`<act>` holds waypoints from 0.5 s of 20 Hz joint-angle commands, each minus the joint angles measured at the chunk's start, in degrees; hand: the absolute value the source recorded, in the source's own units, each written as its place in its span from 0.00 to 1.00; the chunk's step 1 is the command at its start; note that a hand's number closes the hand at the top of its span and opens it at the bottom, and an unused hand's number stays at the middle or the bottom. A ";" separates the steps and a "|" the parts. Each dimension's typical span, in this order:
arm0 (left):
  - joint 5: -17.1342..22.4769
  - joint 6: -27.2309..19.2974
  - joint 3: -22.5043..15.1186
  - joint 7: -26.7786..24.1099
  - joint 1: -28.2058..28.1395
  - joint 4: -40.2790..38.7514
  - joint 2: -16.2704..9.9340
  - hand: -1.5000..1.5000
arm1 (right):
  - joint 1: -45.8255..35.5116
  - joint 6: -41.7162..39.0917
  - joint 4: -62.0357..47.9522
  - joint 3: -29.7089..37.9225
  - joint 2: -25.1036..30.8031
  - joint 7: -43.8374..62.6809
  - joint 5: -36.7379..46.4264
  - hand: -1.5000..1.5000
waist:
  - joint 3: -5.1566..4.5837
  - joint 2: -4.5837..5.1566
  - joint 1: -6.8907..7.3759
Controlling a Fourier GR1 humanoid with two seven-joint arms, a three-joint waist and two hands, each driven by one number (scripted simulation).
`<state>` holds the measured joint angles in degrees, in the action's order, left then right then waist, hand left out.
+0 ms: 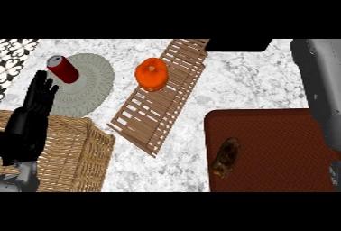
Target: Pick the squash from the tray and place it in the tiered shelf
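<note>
One lumpy brown squash (pixel 226 157) | woven red tray (pixel 279 135); left hand (pixel 30 122) fingers straight

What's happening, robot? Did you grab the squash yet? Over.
Left hand open, resting over the wicker basket. Right hand out of view. Squash untouched on the tray. Nothing blocking it.

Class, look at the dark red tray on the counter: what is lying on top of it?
One brownish squash lies on the dark red tray, near its left side. The tray's right edge is covered by the grey right forearm, so whatever sits there cannot be seen.
</note>
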<state>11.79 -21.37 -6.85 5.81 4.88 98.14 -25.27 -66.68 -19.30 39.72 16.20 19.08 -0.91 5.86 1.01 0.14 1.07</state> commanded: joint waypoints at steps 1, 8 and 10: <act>1.30 1.63 -1.21 -0.01 0.83 -3.40 2.69 0.50 | -1.30 -5.26 -6.27 2.60 6.69 -2.26 -1.25 0.00 | -1.01 0.72 0.27; 0.69 0.92 -2.89 0.13 0.80 -2.74 3.68 0.50 | 0.25 -14.86 -14.16 3.77 13.75 -11.02 -1.36 0.00 | -0.95 1.16 1.11; 0.30 0.24 -3.08 1.78 0.69 -0.61 3.04 0.50 | 0.08 -17.64 -15.97 4.46 17.31 -12.58 -1.41 0.00 | -0.92 0.98 1.23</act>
<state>12.27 -20.91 -7.59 6.71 6.35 98.22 -25.20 -67.34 -31.81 27.34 19.73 31.76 -9.63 4.67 0.84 0.67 2.28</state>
